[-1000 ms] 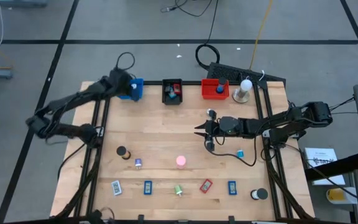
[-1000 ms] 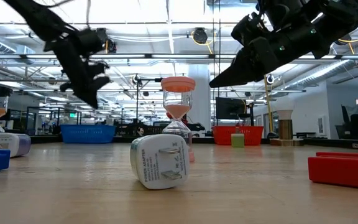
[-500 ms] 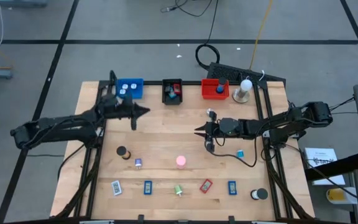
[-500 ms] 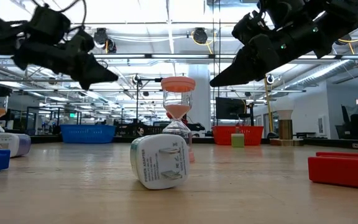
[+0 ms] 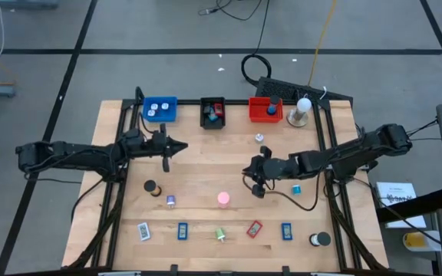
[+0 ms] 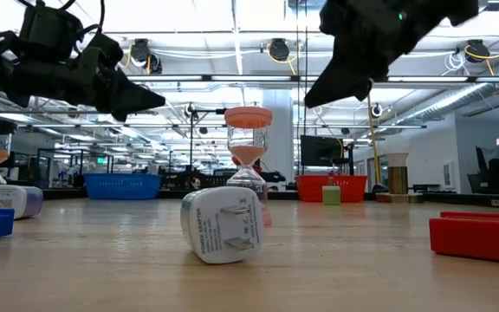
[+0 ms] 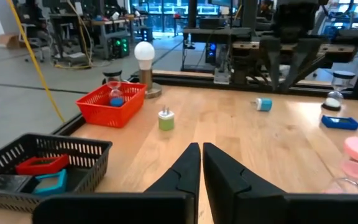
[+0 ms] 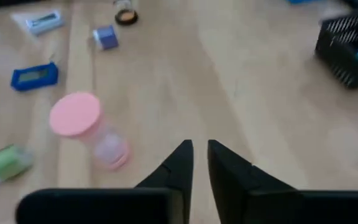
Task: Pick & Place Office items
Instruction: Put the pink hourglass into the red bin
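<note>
**A:** ok so right gripper (image 5: pixel 249 170) is hovering mid-surface, fingers nearly pinched w/ just a thin slit, holding nothing afaict. Left gripper (image 5: pixel 181 146) is fully pinched, also empty, up nearer the trays. Which item's next?

**B:** my guess is the pink-capped clear plastic hourglass (image 5: pixel 223 199). It's standing just ahead of and below the right gripper, a bit to one side in the wrist cam (image 8: pixel 87 127).

**A:** what could go wrong tho?

**B:** imo the fingers are too narrow rn. If it drops w/o opening first, the tips hit the cap and knock it over, and it's tall + skinny so it'd prob roll across the wooden surface (image 5: pixel 206 153). Clear middle looks slick too, off-centre pinch could squirt it out.

**A:** anything crowding it?

**B:** not really. Small purple plug adapter and green plug adapter are near but apart from it. The white plug adapter (image 5: pixel 259 137) sits on the gripper's far side, toward the red plastic tray (image 5: pixel 265 112).
</note>
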You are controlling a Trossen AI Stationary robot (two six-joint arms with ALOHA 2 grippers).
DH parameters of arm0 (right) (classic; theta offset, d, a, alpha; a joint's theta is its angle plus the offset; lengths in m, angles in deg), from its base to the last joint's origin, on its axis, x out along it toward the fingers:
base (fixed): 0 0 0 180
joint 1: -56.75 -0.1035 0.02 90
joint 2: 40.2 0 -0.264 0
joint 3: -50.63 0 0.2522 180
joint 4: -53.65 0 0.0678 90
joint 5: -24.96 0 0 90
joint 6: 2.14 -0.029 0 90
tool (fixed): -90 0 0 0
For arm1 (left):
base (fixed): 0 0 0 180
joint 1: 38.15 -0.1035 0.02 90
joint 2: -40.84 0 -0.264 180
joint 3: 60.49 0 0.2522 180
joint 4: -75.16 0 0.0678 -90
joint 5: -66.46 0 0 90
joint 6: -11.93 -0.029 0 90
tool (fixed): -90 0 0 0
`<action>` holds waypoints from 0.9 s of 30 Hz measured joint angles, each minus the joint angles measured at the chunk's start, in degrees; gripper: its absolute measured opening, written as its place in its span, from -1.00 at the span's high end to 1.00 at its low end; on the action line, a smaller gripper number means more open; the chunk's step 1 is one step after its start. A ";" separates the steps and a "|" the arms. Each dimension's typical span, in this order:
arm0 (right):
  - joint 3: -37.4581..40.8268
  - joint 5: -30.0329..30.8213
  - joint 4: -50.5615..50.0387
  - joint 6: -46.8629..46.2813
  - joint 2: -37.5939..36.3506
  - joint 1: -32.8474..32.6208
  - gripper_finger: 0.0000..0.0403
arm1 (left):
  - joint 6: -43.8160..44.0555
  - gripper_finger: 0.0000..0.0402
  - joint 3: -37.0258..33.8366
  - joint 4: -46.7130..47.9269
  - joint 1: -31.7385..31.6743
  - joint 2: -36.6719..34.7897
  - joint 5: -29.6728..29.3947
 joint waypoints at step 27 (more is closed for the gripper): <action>-20.98 -1.88 -6.44 3.68 18.05 -8.74 -0.79 | 0.12 0.69 0.00 -0.27 0.26 -0.02 -0.31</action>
